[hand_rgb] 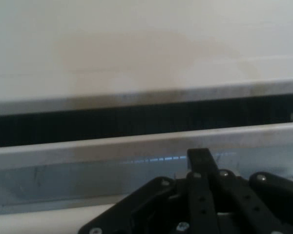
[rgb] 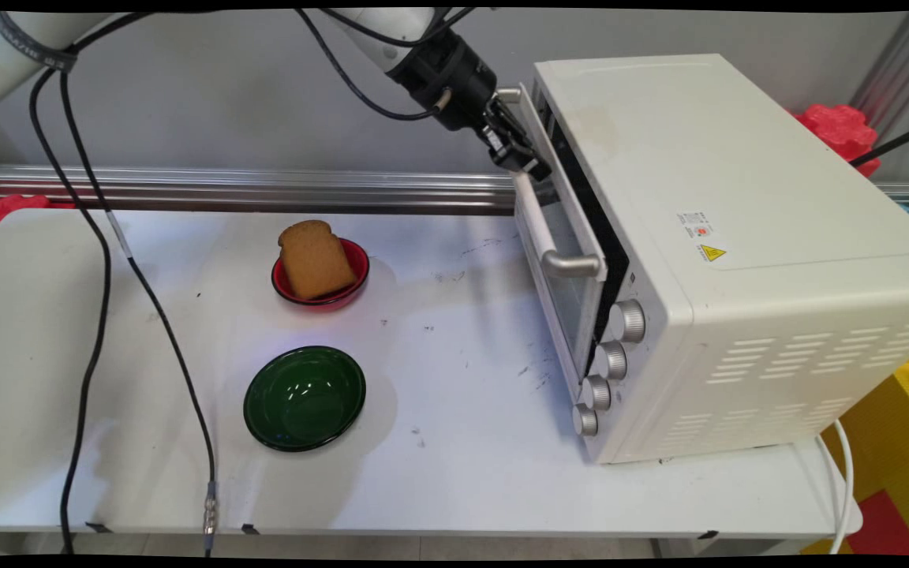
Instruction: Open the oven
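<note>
My gripper [rgb: 519, 154] is at the far end of the white oven door handle [rgb: 537, 225] and looks shut on it. The white toaster oven [rgb: 738, 237] stands on the table's right side. Its glass door [rgb: 573, 304] is slightly ajar, with a dark gap along the top edge. In the hand view my gripper [hand_rgb: 205, 163] has its linkage folded in over the handle [hand_rgb: 39, 219], with the door's top edge [hand_rgb: 88, 144] and the oven's top [hand_rgb: 136, 48] just beyond. Nothing else is near the hand.
A slice of brown bread [rgb: 314, 259] leans in a red bowl [rgb: 361, 267] at mid-table. An empty green bowl [rgb: 304, 398] sits nearer the front. Black cables [rgb: 95, 315] hang down on the left. An aluminium rail [rgb: 265, 185] runs along the back.
</note>
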`<state>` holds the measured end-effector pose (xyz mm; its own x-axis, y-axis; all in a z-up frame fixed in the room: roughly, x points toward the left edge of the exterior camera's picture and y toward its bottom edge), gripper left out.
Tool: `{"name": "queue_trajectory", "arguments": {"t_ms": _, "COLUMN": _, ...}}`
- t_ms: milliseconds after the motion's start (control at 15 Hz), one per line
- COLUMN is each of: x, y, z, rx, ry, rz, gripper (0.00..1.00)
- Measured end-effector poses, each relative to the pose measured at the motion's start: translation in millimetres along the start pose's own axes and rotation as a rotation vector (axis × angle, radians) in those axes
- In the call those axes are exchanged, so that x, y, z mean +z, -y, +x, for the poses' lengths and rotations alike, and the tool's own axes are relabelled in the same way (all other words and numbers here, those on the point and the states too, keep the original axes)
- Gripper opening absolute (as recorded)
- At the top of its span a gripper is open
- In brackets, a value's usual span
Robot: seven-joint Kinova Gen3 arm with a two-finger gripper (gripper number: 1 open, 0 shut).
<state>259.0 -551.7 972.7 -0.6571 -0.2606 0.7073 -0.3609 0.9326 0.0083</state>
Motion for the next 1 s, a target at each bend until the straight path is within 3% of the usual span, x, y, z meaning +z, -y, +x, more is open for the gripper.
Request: {"name": "queue_trajectory", "arguments": {"t_ms": 1000, "x": -14.9, "y": 0.3, "z": -58.1, "rx": -0.012, "ry": 0.114, "rz": -0.014, "gripper": 0.00}}
